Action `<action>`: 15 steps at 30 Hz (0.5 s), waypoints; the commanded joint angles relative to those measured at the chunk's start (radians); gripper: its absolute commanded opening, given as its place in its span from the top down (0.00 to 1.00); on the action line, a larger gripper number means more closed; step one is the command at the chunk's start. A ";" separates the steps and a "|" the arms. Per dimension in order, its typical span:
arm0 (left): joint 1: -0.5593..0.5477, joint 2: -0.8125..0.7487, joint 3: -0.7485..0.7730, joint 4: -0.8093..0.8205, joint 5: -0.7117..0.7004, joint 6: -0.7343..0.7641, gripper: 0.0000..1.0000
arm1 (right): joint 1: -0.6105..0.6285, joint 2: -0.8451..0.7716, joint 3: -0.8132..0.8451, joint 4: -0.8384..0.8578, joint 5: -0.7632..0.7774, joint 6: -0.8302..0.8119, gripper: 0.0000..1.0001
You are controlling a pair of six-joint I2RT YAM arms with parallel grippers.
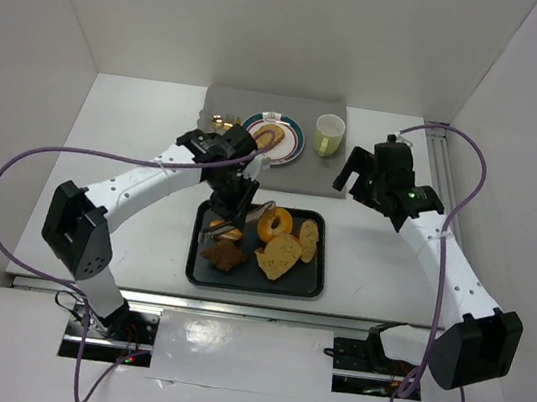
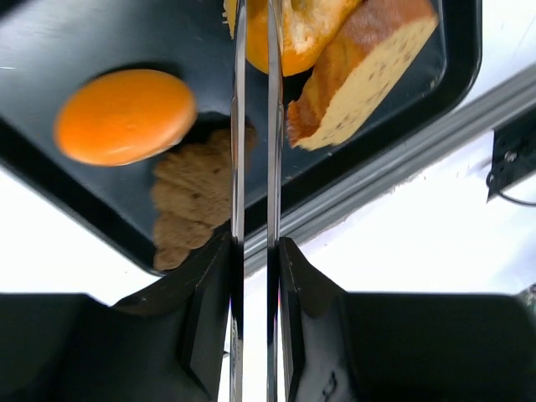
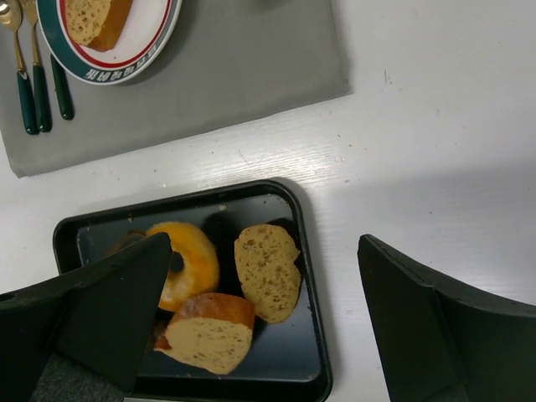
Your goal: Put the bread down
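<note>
Left gripper point(image 2: 254, 272) clamps tongs point(image 2: 239, 126); right gripper point(image 3: 265, 251) apart. Plate point(image 3: 146, 33) visible from right wrist, not left. Bread slice point(image 2: 368, 79) just right of tongs.

Bright, even overhead light nearly washes out the white table point(image 1: 129, 120), and shadows stay soft and short. The left wrist view is soft: the bread slice point(image 2: 368, 75) blurs, and a pale sheen crosses the tray point(image 2: 50, 42) at upper left. The right wrist view is sharp at mid-frame.

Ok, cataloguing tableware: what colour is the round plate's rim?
Round white plate's rim: teal with red line; right wrist view.
</note>
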 commanded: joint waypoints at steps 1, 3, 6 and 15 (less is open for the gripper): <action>0.035 -0.074 0.053 -0.033 -0.036 -0.011 1.00 | -0.007 0.003 -0.007 0.028 -0.006 0.001 0.00; 0.050 -0.086 0.062 -0.033 -0.036 -0.011 1.00 | -0.007 0.003 -0.007 0.037 -0.006 0.001 0.00; 0.073 -0.099 0.073 -0.033 -0.026 -0.011 1.00 | -0.007 0.012 -0.007 0.037 -0.006 0.001 0.00; 0.118 -0.099 0.160 -0.033 -0.045 -0.025 1.00 | -0.007 0.021 -0.007 0.046 -0.006 0.001 0.00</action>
